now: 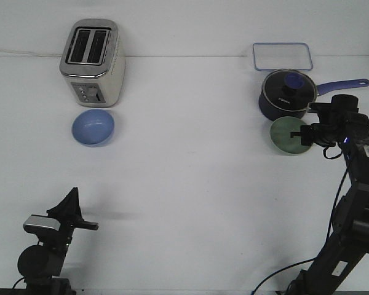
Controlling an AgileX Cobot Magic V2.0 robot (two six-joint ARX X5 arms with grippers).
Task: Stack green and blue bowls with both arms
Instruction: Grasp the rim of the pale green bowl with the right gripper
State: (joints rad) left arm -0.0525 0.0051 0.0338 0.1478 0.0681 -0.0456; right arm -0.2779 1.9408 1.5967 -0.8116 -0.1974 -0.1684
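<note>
The periwinkle blue bowl [93, 128] sits upright on the white table just in front of the toaster, at the left. The pale green bowl [285, 135] is at the right, in front of the saucepan, upright on the table. My right gripper [303, 136] is at the bowl's right rim, with its fingers closing over that edge. My left gripper [75, 215] hovers low at the near left, far from both bowls. Nothing is between its fingers, and they are nearly shut.
A silver two-slot toaster [93, 61] stands at the back left. A dark navy saucepan [285, 96] with a glass lid and a blue handle sits right behind the green bowl. Behind it lies a clear rectangular lid [282, 56].
</note>
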